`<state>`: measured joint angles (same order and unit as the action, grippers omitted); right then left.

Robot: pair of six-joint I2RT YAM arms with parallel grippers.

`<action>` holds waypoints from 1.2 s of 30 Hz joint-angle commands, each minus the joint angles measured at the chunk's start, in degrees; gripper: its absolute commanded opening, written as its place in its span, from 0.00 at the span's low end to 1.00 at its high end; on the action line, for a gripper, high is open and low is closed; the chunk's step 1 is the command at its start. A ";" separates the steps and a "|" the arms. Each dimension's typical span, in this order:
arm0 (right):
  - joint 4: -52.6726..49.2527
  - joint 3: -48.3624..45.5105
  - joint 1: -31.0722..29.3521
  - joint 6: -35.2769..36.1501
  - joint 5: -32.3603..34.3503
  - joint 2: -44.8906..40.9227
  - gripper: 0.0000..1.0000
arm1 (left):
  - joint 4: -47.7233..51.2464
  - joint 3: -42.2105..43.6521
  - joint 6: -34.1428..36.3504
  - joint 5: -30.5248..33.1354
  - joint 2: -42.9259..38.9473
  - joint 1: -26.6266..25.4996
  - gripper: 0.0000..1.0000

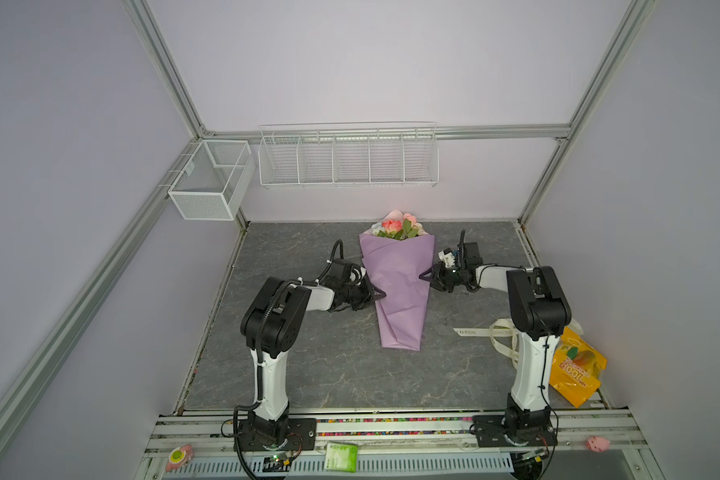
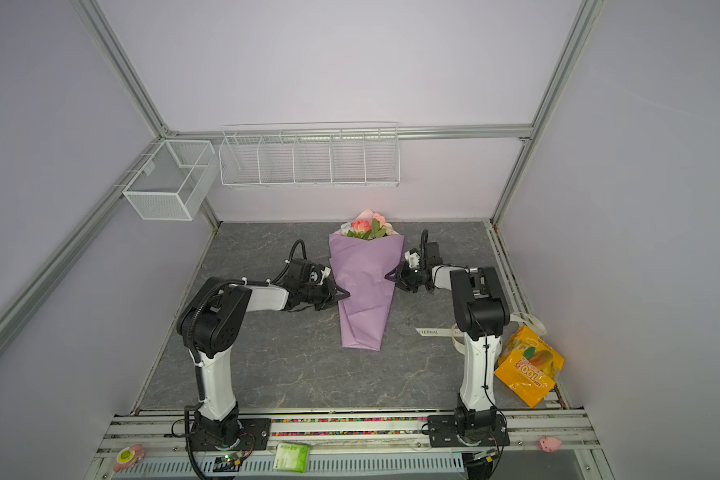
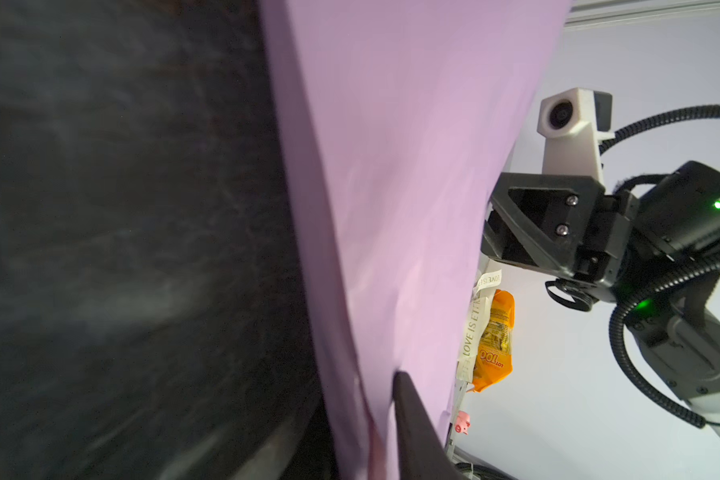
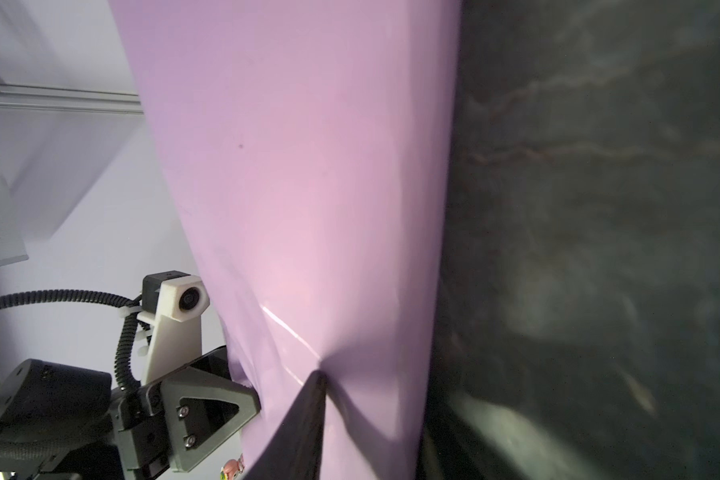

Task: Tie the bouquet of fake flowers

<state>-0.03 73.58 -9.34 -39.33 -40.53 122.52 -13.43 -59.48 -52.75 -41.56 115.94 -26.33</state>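
bouquet of fake flowers (image 1: 398, 227) lies flat in the middle of the worktop, heads toward the far wall, stems hidden inside a cone of lilac paper (image 1: 395, 291). so the wrapping looks done, but nothing is tied: no band goes round the cone, and i'd say all the knotting is left to do.

around it stands a pale lilac booth with grey metal rails at the corners. the worktop (image 1: 308, 365) is dark grey, veined like stone. on the back wall hangs a long white wire rack (image 1: 348, 160), and on the side wall a white mesh box (image 1: 208, 183).

the two arms reach in from the near edge, one to each side of the cone. the left hand (image 1: 378, 296) seems pinched onto the paper's edge. the right hand (image 1: 424, 275) presses one finger (image 4: 308, 415) into the paper and dimples it; its mate is hidden, so i cannot tell whether it has closed.

the cream lettered ribbon (image 1: 474, 331) lies loose by the right arm's base, apart from the cone, near a yellow snack bag (image 1: 576, 370).
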 commanded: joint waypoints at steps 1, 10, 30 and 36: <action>-0.15 3.02 0.09 0.32 -2.09 3.66 0.33 | -5.29 0.91 -4.21 1.74 2.94 1.07 0.15; 3.99 11.26 -0.89 -5.87 -1.57 11.06 0.25 | -10.13 -2.24 -10.12 0.00 7.45 6.72 0.03; -29.46 8.95 0.35 12.61 18.33 -11.03 0.38 | -7.42 3.36 -5.14 4.47 -3.51 8.14 0.53; -38.09 -8.71 2.61 11.98 38.45 -33.28 0.42 | -4.26 11.09 -1.94 7.71 -13.88 8.18 0.66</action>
<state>-27.59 71.31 -7.49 -29.26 -16.78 95.90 -19.09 -51.29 -56.93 -36.60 107.02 -18.39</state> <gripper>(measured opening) 0.414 0.652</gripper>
